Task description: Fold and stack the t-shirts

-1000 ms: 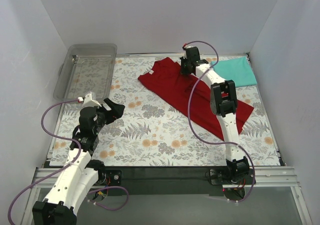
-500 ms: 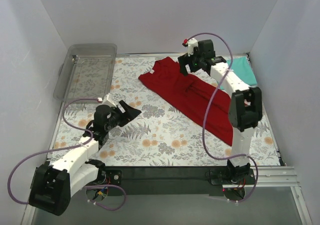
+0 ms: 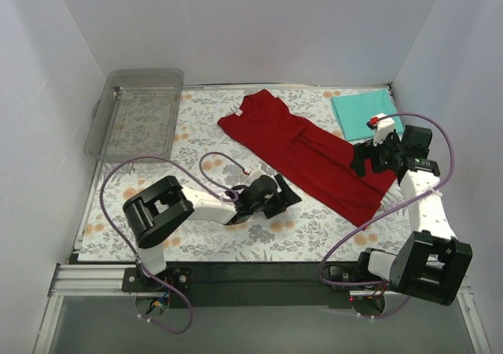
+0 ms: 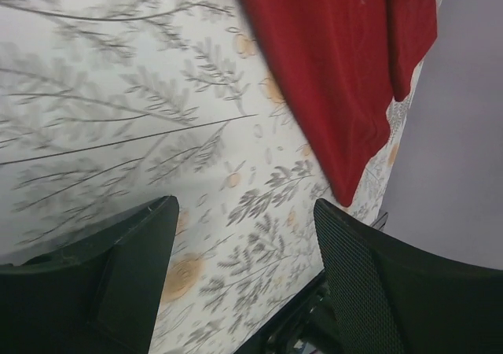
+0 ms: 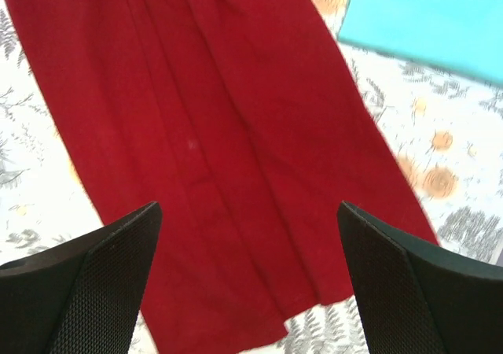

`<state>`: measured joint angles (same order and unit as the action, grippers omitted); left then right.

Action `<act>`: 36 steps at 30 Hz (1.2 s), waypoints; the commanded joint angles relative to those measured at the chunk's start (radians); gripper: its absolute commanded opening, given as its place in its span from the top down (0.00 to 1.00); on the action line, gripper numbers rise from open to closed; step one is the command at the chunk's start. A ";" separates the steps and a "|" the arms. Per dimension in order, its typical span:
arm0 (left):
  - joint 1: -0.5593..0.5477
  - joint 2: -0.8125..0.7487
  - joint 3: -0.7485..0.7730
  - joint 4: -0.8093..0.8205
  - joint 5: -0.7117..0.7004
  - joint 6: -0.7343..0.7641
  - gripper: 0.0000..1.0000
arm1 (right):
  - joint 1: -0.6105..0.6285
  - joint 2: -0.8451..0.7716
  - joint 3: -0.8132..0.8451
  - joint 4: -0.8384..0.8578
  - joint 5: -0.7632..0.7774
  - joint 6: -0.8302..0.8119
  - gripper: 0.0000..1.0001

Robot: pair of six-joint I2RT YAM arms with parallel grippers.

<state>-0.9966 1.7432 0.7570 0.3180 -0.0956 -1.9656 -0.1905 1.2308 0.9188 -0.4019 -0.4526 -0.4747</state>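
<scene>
A dark red t-shirt (image 3: pixel 310 151) lies folded into a long strip, running diagonally from the back middle toward the front right. The teal t-shirt (image 3: pixel 365 110) rests as a flat folded rectangle at the back right corner. My left gripper (image 3: pixel 288 200) is low over the mat just left of the red strip's near edge. In the left wrist view its jaws (image 4: pixel 244 267) stand open over bare mat, the red t-shirt (image 4: pixel 338 71) ahead. My right gripper (image 3: pixel 360 159) hovers open above the strip's near right end; the red t-shirt (image 5: pixel 220 134) fills its view, with the teal t-shirt (image 5: pixel 432 16) at the top right.
A clear plastic tray (image 3: pixel 141 110) stands at the back left corner of the floral mat (image 3: pixel 196 141). White walls close in the back and both sides. The dark table rail (image 3: pixel 259 269) runs along the front.
My right gripper let go of the red shirt's far end, opened, and drew back to its near right end. My left arm swung from the left side across to the middle.
</scene>
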 commanded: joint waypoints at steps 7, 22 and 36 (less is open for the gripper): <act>-0.068 0.277 0.337 -0.382 -0.139 -0.467 0.42 | -0.128 -0.156 -0.070 0.009 -0.124 0.025 0.18; -0.068 0.477 0.510 -0.484 -0.127 -0.512 0.76 | -0.208 -0.165 -0.087 0.011 -0.181 0.050 0.18; -0.024 0.231 0.101 -0.169 -0.150 -0.388 1.00 | -0.222 -0.177 -0.109 0.009 -0.221 0.056 0.18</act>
<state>-1.0435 1.9713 0.9653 0.2863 -0.2012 -2.0418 -0.4065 1.0786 0.8196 -0.4156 -0.6395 -0.4217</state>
